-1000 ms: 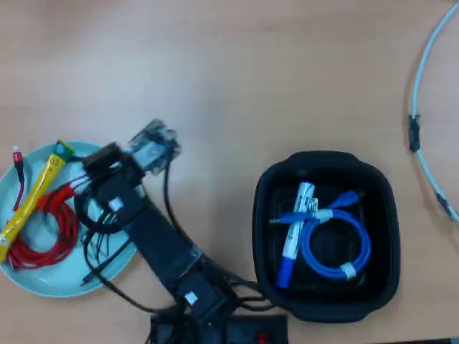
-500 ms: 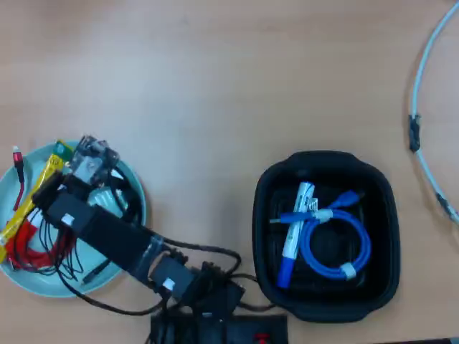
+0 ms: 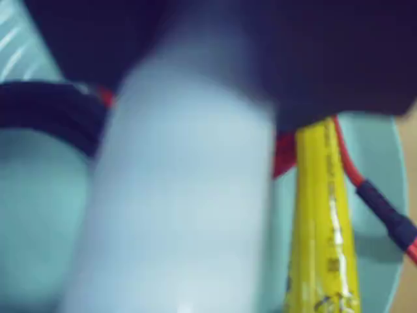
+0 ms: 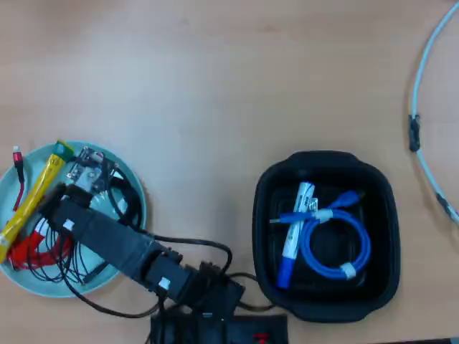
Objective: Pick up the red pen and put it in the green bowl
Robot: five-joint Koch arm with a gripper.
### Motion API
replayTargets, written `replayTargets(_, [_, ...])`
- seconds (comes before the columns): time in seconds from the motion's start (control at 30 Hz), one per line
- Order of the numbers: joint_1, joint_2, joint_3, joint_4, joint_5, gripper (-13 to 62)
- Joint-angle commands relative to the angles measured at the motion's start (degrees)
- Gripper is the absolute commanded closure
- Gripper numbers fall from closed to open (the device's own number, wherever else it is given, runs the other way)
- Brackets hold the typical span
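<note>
Overhead: arm reaches left over the green bowl point(image 4: 133, 193), gripper point(image 4: 80, 170) down inside it, next to the yellow marker point(image 4: 32, 197) and red cable point(image 4: 27, 247). Wrist cam: big blurry white barrel, prob. the red pen point(image 3: 182, 195), fills the frame just left of the yellow marker; cap not visible. Gripper is clenched on something. Black tray point(image 4: 326, 304) at right holds blue-capped marker point(image 4: 292, 236) w/ blue cable point(image 4: 333, 247).
</note>
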Motion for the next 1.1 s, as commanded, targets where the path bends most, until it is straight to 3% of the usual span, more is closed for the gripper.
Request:
replayTargets(0.0, [-1.8,0.6,-1.7,-6.4,1.1,56.2])
replayTargets(0.77, [-9.8,-0.8,1.0,-9.5,-0.2,55.5])
replayTargets(0.83, [-9.8,-1.5,1.0,-9.4,-2.7,53.1])
replayTargets(1.07, [-9.6,-1.6,1.7,-7.7,-5.3,34.2])
